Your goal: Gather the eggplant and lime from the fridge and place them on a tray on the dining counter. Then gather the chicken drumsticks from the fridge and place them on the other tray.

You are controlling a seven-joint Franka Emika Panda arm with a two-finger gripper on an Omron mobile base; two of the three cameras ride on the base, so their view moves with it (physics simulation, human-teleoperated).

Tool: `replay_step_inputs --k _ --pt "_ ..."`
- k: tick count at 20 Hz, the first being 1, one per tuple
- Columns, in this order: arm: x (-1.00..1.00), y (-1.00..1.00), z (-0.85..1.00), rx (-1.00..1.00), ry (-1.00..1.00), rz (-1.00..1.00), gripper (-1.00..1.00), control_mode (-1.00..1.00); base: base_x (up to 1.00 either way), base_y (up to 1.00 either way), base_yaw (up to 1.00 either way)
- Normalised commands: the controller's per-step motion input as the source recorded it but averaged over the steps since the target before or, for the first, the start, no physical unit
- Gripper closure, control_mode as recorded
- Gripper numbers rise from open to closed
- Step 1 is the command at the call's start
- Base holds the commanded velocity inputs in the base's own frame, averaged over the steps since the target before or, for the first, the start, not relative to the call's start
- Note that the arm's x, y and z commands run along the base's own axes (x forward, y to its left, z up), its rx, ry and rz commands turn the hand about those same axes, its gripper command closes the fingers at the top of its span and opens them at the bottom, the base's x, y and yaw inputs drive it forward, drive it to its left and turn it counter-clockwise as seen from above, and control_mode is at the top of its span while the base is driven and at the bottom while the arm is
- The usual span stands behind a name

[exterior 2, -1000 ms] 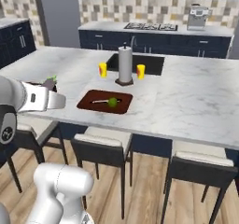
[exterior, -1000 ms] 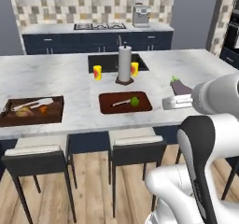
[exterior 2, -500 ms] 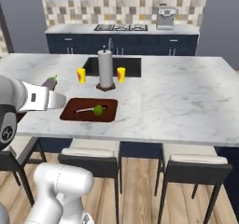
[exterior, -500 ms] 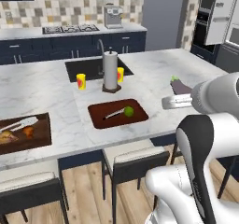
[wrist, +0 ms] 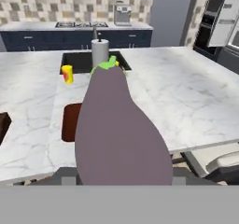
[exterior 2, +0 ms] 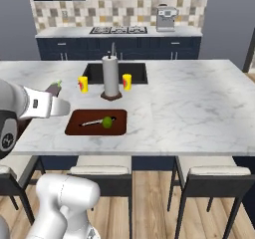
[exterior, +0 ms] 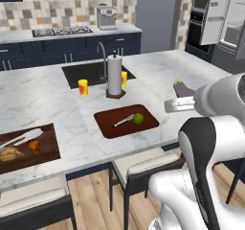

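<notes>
Left base view: the lime (exterior: 138, 118) already lies on the near tray (exterior: 126, 120), at 9 o'clock from the gripper (exterior: 184, 91), whose fingers clamp the eggplant (exterior: 183, 88). Right base view: eggplant (exterior 2: 54, 88) at 10 o'clock of the lime (exterior 2: 106, 122). Hand view: eggplant (wrist: 119, 129) looms close. Judged: 1 of 2 delivered; only the eggplant remains.

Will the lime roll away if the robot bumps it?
Probably a bit. The lime looks round and smooth, so a nudge would likely set it rolling. It lies on the flat brown tray beside a knife, which might stop it on that side.
</notes>
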Motion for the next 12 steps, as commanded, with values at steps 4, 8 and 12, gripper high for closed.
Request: replay_step_inputs --k 4,8,12 --pt "0.38 0.30 -0.30 0.00 0.24 -0.06 1.00 -1.00 0.00 0.00 0.00" --pt "0.49 0.18 -0.33 0.00 0.23 -0.03 1.00 -1.00 0.00 0.00 0.00" --pt "0.71 0.04 -0.23 0.02 0.09 -0.01 1.00 -1.00 0.00 0.00 0.00"
